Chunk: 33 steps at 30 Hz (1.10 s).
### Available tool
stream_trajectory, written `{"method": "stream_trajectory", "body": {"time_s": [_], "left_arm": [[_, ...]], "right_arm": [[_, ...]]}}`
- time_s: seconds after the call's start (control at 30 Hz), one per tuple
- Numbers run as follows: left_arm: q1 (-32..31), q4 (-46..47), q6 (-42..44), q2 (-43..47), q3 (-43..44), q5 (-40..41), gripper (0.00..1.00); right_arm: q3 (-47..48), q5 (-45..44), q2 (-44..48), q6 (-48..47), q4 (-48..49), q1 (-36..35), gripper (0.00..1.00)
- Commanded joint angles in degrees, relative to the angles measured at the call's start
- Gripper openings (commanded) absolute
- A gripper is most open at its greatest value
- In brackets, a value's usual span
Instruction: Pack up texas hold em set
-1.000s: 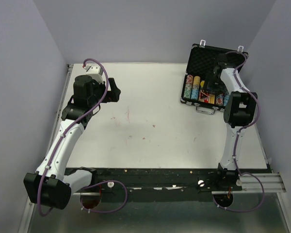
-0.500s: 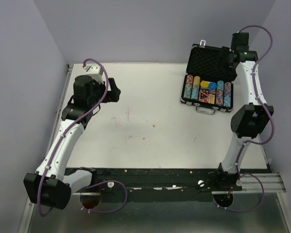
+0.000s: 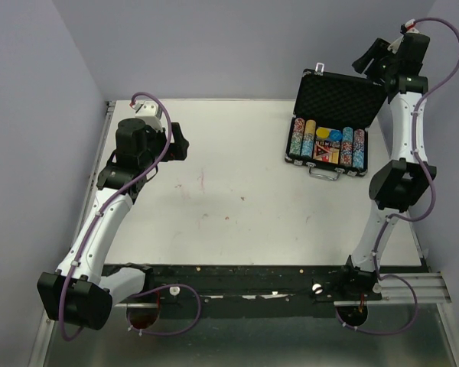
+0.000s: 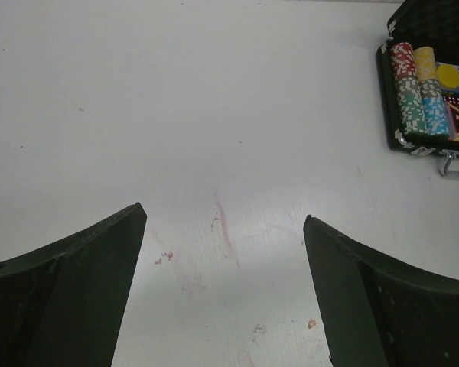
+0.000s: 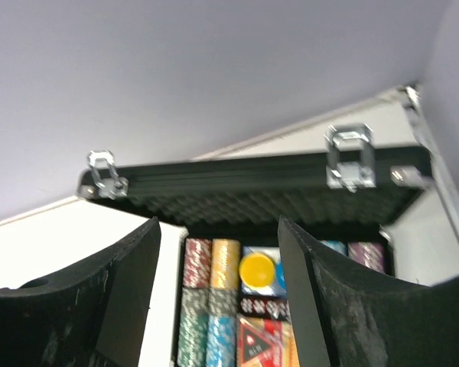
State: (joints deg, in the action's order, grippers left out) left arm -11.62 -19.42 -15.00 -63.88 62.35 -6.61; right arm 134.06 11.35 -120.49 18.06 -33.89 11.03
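**Two grippers empty, case open in the upper right**

Both fingers of the right gripper (image 5: 218, 229) stand apart with nothing between them; it is raised high in the upper right of the overhead view, above the lid's top edge, its arm stretched almost straight up from the base. The left gripper (image 4: 222, 214) is likewise spread and empty; it hovers over the bare white table (image 3: 229, 199) at centre left, arm bent. The black briefcase (image 3: 333, 95) sits on the table in the upper right, foam-lined lid upright, silver latches (image 5: 350, 157) on the lid's rim; rows of multicoloured chips (image 3: 299, 138) fill the base, a yellow disc (image 5: 256, 269) among them; the handle (image 3: 325, 173) faces the arms.
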Motion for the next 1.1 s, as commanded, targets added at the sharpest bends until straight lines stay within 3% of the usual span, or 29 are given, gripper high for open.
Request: {"method": "stream_trajectory", "body": {"time_s": [0.0, 0.17, 0.33, 0.8, 1.07], "left_arm": [[0.4, 0.6, 0.9, 0.4, 0.8, 1.4, 0.99], [0.5, 0.7, 1.0, 0.4, 0.7, 1.6, 0.99], [0.4, 0.6, 1.0, 0.5, 0.8, 1.6, 0.99], [0.4, 0.6, 0.9, 0.5, 0.8, 1.7, 0.99], [0.5, 0.6, 0.8, 0.4, 0.8, 1.7, 0.99]], "right_arm": [[3.0, 11.8, -6.0, 5.3, 10.8, 0.9, 0.69], [6.0, 14.5, -10.6, 7.2, 13.3, 0.9, 0.69], [2.5, 14.4, -10.4, 4.3, 13.0, 0.9, 0.68], [4.9, 6.7, -13.9, -7.2, -8.8, 0.9, 0.71], [-5.6, 5.7, -7.8, -6.2, -11.4, 0.9, 0.71]]}}
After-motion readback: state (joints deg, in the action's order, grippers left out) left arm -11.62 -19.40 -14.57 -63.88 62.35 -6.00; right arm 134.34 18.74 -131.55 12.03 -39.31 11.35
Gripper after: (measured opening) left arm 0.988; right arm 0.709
